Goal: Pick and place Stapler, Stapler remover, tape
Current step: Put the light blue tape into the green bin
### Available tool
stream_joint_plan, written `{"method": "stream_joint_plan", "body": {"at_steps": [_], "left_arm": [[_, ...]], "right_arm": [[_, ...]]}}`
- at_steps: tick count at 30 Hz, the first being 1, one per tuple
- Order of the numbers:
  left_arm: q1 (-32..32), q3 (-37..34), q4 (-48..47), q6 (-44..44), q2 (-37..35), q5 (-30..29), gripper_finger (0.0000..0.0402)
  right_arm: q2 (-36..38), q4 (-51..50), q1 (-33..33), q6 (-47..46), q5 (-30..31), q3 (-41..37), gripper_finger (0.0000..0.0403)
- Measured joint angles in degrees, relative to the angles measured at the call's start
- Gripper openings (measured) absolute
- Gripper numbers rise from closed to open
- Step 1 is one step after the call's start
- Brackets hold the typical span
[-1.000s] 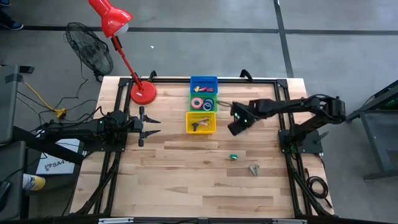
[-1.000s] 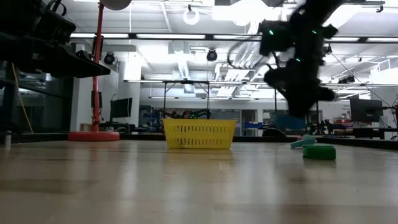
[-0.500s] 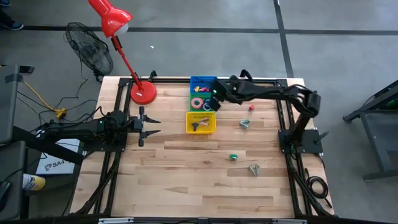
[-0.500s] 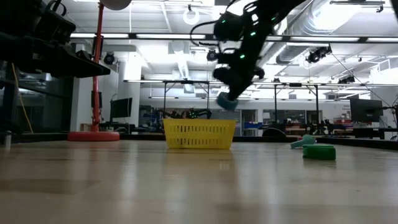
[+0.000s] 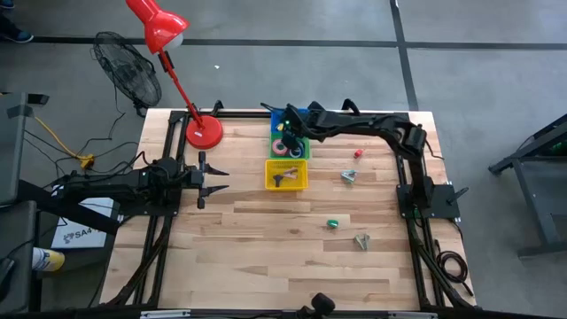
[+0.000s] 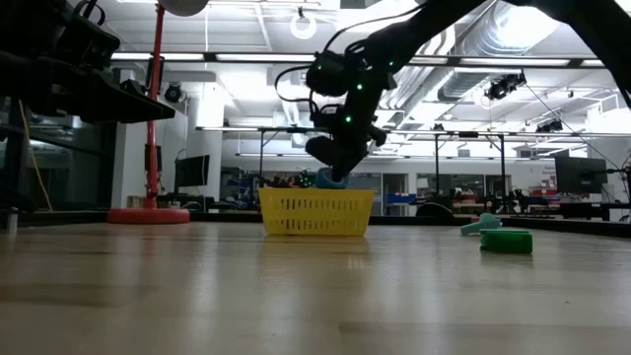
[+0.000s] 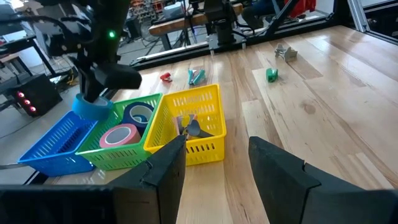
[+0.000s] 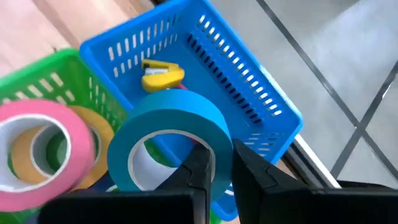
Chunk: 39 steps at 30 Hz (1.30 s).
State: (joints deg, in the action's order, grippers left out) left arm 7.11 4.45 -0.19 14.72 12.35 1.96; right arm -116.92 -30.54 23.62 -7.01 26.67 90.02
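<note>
Three slotted plastic baskets stood in a row on the wooden tabletop (image 5: 266, 239): a blue basket (image 8: 236, 68) farthest back, a green basket (image 7: 102, 152) in the middle and a yellow basket (image 7: 193, 121) nearest the front. In the green basket lay three ring-shaped tape rolls: a pink roll (image 8: 37, 140), a yellow roll (image 8: 93, 134) partly under it, and a dark blue roll (image 7: 138, 114). A fourth, the light blue tape roll (image 8: 168, 140), was off the tabletop, gripped by the right pincer (image 8: 214, 165). Its two dark fingers were pressed together on the roll's wall, one inside the ring and one outside, so the roll hung tilted just above the meeting edge of the green and blue baskets. In the blue basket sat a small yellow stapler-like piece (image 8: 161, 76). The yellow basket held a dark item and some lighter ones whose kind could not be told. Four small pieces lay loose on the tabletop to the right of the baskets: a red one (image 5: 358, 152), a teal one (image 5: 348, 176), a green one (image 5: 332, 223) and a grey metal one (image 5: 361, 240). The left pincer (image 5: 211, 180) waited at the tabletop's left side, well apart from the baskets, its fingers spread and empty.
</note>
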Motion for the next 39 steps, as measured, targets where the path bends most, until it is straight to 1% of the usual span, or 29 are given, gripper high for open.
{"method": "stream_joint_plan", "body": {"at_steps": [4,10,13,15,21,24,34,39], "left_arm": [[0.00,0.00,0.00,0.00,-0.01,0.00,0.0172],[-0.01,0.00,0.00,0.00,0.01,-0.01,0.0172],[0.00,0.00,-0.01,0.00,0.01,0.00,0.0172],[-0.02,0.00,0.00,0.00,0.01,0.00,0.0172],[0.00,0.00,-0.02,0.00,0.01,-0.02,0.0172],[0.00,0.00,0.00,0.00,-0.01,-0.02,0.0172],[0.00,0.00,0.00,0.00,0.01,0.00,0.0172],[0.00,0.00,0.00,0.00,0.01,0.00,0.0172]], "right_arm": [[-0.84,0.74,-0.60,0.01,0.46,0.04,0.0028],[-1.06,1.28,-1.36,-0.30,3.30,0.04,0.0034],[-1.06,1.11,-1.58,-0.49,2.89,0.04,0.0049],[-1.06,0.86,-1.92,-0.48,2.71,0.02,0.0053],[-1.06,-0.56,-3.17,-0.48,1.54,-0.08,0.0041],[-1.06,-0.34,-3.49,-0.50,0.81,-0.41,0.0044],[-1.06,-0.31,-3.48,-1.93,0.91,-0.94,0.0119],[-0.96,-0.37,-3.53,-1.97,1.46,-0.94,0.0147]]}}
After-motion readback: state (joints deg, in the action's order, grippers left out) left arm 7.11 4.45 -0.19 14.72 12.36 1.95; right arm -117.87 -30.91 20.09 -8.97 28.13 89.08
